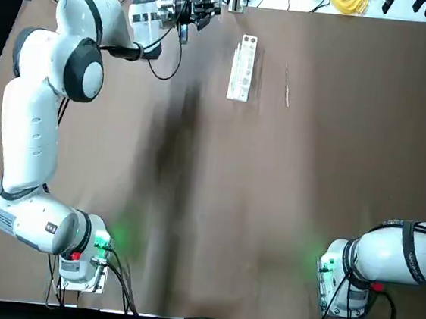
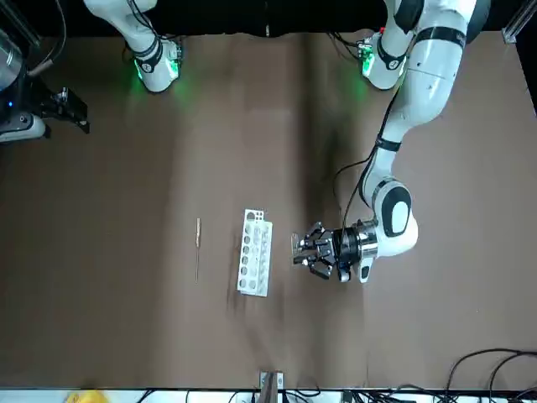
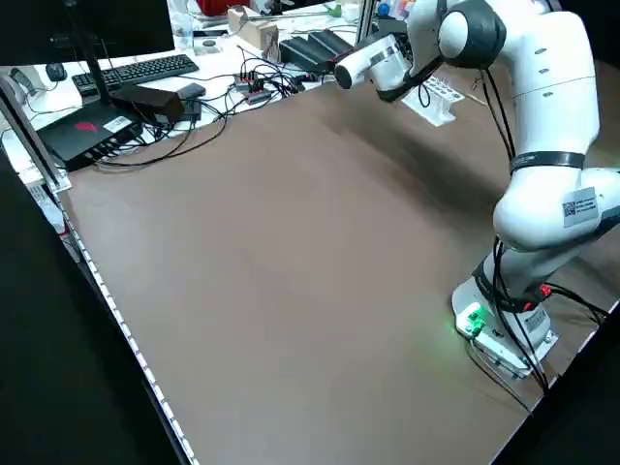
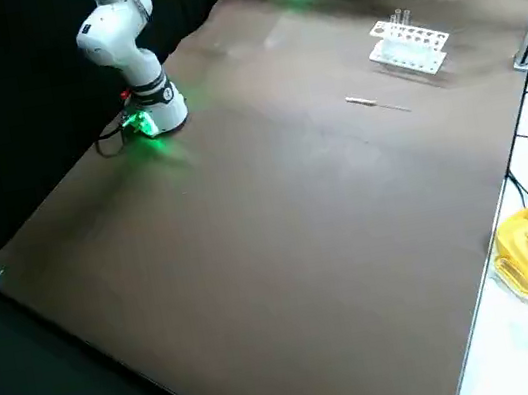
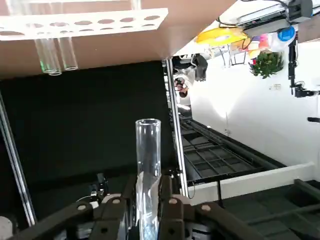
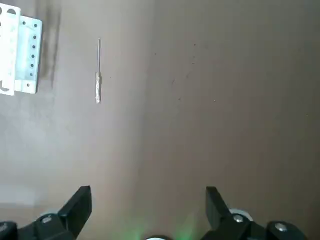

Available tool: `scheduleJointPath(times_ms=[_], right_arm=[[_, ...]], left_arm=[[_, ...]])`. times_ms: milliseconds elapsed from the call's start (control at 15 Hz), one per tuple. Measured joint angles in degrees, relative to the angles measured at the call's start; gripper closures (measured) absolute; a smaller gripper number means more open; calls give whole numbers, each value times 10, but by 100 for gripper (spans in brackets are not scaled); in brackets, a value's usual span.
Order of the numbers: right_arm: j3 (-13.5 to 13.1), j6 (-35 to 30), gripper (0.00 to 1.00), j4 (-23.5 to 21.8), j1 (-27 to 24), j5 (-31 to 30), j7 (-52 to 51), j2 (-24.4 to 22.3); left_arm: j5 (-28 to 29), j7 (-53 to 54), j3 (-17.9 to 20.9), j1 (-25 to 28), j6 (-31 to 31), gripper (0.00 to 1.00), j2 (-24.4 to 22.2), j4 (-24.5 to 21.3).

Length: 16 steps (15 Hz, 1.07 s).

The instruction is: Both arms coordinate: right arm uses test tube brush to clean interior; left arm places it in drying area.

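The left pincer [image 5: 150,200] is pinched on a clear glass test tube [image 5: 148,165], held off the brown surface [image 1: 310,177] just beside the small white oblong rack [image 1: 242,67], which lies between it and the thin pale test tube brush [image 1: 287,86] flat on the surface beyond. The right pincer [image 6: 147,207], fingers spread wide and empty, hangs well back from the brush, which shows ahead of it with the rack off to one side. By my reading the tube is presented for cleaning and the brush is not yet fetched; next the right pincer must travel to the brush, close on its bare handle end and lift it toward the tube's mouth.
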Motion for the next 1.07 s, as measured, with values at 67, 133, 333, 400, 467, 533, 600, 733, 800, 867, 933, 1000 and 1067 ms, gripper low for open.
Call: scheduleJointPath(times_ms=[67, 133, 333, 400, 467, 533, 600, 733, 800, 867, 933, 1000, 1067], right_arm=[[0, 0, 0, 0, 0, 0, 0, 0], [0, 0, 0, 0, 0, 0, 0, 0], [0, -1, 0, 0, 0, 0, 0, 0], [0, -1, 0, 0, 0, 0, 0, 0], [0, -1, 0, 0, 0, 0, 0, 0], [0, -1, 0, 0, 0, 0, 0, 0], [0, -1, 0, 0, 0, 0, 0, 0], [0, -1, 0, 0, 0, 0, 0, 0], [0, -1, 0, 0, 0, 0, 0, 0], [0, -1, 0, 0, 0, 0, 0, 0], [0, -1, 0, 0, 0, 0, 0, 0], [0, -1, 0, 0, 0, 0, 0, 0], [0, -1, 0, 0, 0, 0, 0, 0]], left_arm=[[-9, 1, 0, 0, 0, 77, 9, 10], [-18, 1, -1, -1, 0, 77, 18, 20], [-35, 3, -3, -9, 0, 77, 44, 50], [-35, 3, -4, -14, 0, 77, 54, 60], [-38, 3, -5, -20, 0, 77, 64, 68], [-42, 5, -5, -25, 0, 77, 75, 76], [-48, 8, -6, -32, 1, 77, 92, 89], [-50, 9, -6, -35, 5, 77, 107, 109], [-50, 9, -6, -36, 8, 77, 115, 122], [-50, 9, -6, -37, 9, 77, 123, 134], [-52, 9, -6, -38, 11, 77, 130, 144], [-56, 9, -6, -40, 15, 77, 137, 152], [-59, 9, -6, -42, 19, 77, 142, 159]])
